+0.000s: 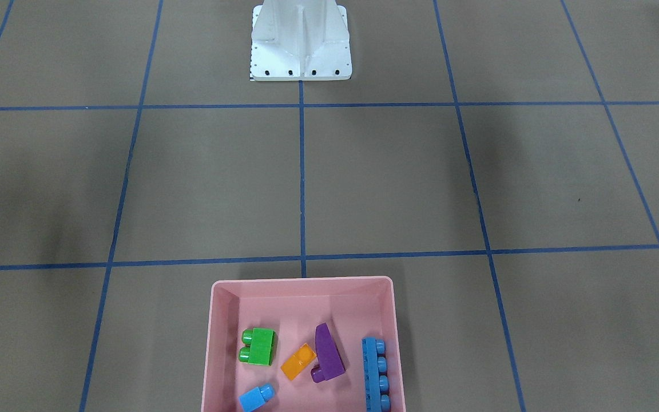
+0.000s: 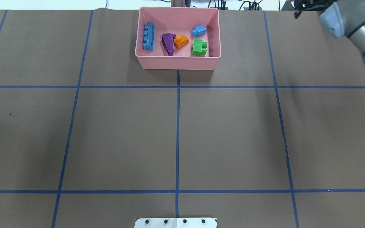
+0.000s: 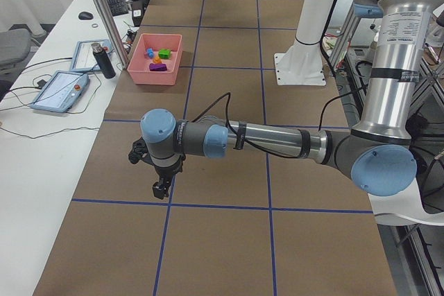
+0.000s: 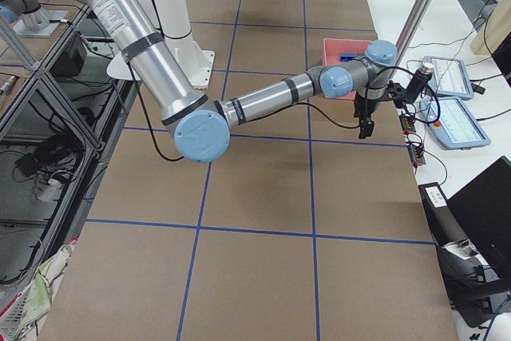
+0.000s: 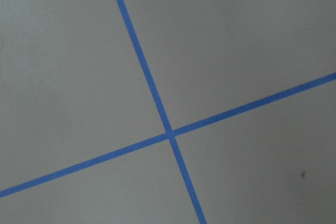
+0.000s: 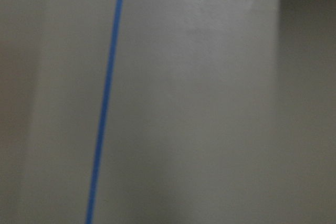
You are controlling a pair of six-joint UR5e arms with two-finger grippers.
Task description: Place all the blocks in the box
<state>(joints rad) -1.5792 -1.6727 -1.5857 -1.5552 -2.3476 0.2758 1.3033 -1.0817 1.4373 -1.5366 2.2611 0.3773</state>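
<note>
All the blocks lie inside the pink box [image 1: 301, 280], which stands at the table's far middle edge in the overhead view [image 2: 177, 65]. They are the green two-stud [image 2: 199, 47], the orange one-stud [image 2: 181, 41], the purple sloped [image 2: 168, 42], the long blue four-stud [image 2: 149, 36] and the small blue one-stud [image 2: 199, 30]. My left gripper [image 3: 161, 188] hangs over bare table far from the box; I cannot tell if it is open or shut. My right gripper [image 4: 366, 128] hangs past the box near the table's edge, with only a black sliver at the overhead view's top right [image 2: 299, 8]. I cannot tell its state. Both wrist views show paper and tape; the right one also shows the table's edge and things beyond it.
The white robot base [image 1: 301, 51] stands at the table's near middle. Blue tape lines grid the brown paper. A side table beside the box holds a tablet [image 3: 59, 91] and a dark bottle [image 3: 104, 60].
</note>
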